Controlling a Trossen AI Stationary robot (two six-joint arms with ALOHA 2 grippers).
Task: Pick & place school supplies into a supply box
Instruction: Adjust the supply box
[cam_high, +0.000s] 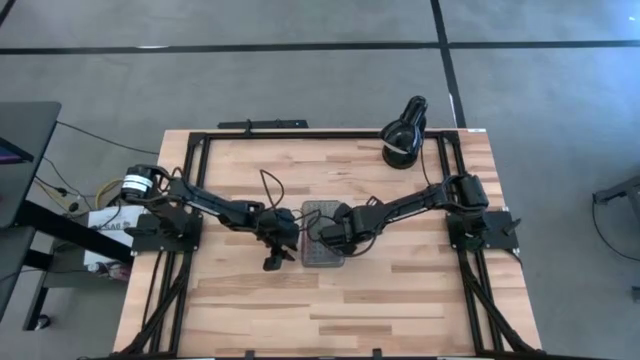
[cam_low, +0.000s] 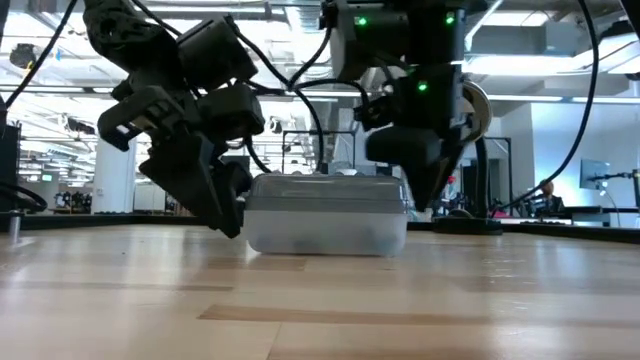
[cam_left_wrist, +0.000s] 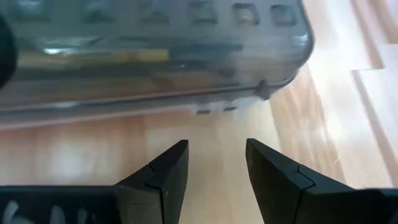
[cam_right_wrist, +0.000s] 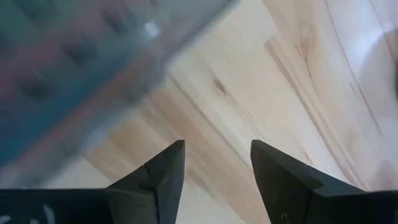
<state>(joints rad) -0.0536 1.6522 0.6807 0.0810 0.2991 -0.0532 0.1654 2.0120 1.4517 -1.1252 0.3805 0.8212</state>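
Note:
The supply box (cam_high: 322, 238) is a clear case with a grey dotted lid, lying shut on the wooden table; it also shows in the low view (cam_low: 325, 215). Through its clear wall (cam_left_wrist: 155, 59) I make out thin supplies inside, one of them yellow (cam_left_wrist: 134, 57); no scissors show. My left gripper (cam_high: 272, 258) (cam_left_wrist: 217, 162) is open, low by the box's left side, with bare wood between its fingers and the box. My right gripper (cam_high: 335, 235) (cam_right_wrist: 217, 165) is open at the box's right side, over bare wood, with the blurred box (cam_right_wrist: 74, 68) just ahead.
A black round desk lamp (cam_high: 403, 135) stands at the table's far right corner. A black frame (cam_high: 190, 200) runs along the table's left, right and far edges. Bare wood (cam_high: 330, 310) lies between the box and the near edge.

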